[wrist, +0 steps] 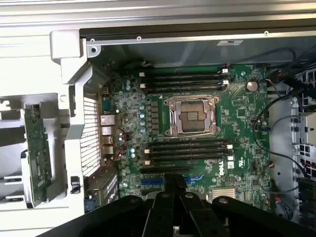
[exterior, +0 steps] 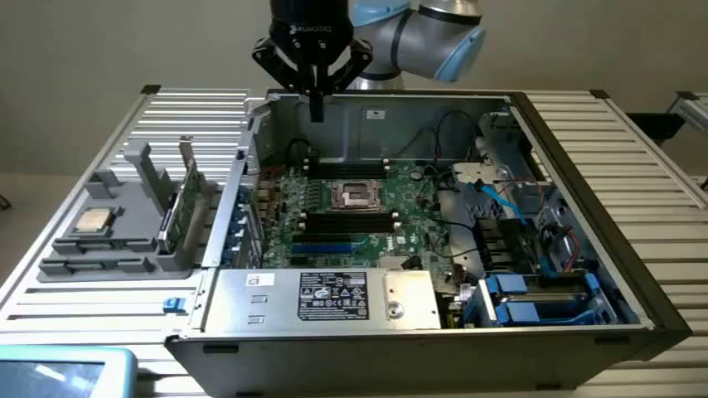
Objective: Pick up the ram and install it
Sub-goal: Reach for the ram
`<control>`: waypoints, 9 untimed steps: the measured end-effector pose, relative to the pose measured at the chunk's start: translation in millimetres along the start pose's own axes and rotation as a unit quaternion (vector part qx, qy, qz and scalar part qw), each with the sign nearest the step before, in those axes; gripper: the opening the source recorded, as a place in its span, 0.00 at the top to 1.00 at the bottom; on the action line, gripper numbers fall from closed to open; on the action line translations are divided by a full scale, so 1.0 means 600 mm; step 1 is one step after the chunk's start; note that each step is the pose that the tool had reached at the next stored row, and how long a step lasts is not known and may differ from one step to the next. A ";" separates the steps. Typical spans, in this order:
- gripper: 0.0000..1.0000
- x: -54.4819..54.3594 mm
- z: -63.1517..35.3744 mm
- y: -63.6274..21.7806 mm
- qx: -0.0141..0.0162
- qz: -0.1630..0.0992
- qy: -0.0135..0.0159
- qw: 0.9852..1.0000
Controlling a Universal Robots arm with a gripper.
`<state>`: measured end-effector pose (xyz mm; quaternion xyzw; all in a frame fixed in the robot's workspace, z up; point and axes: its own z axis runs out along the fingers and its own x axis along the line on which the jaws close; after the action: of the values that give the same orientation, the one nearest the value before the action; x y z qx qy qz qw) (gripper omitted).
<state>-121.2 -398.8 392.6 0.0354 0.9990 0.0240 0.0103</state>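
The gripper [exterior: 317, 114] hangs over the open case [exterior: 332, 352], its fingers pressed together and holding nothing. In the wrist view the gripper [wrist: 175, 180] sits above the motherboard [wrist: 237, 123], near the empty slots [wrist: 185, 150]. The ram [exterior: 168, 222] stands on edge in the grey holder [exterior: 99, 267], on the table [exterior: 619, 166] beside the case at the exterior view's left. A processor [exterior: 94, 220] lies in the same holder.
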 end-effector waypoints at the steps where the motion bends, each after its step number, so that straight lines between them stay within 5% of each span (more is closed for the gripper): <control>1: 0.91 0.000 0.000 0.000 0.000 0.000 0.000 1.000; 9: 0.91 0.000 0.000 0.000 0.000 0.000 0.000 1.000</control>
<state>-121.2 -398.8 392.6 0.0354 0.9990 0.0240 0.0103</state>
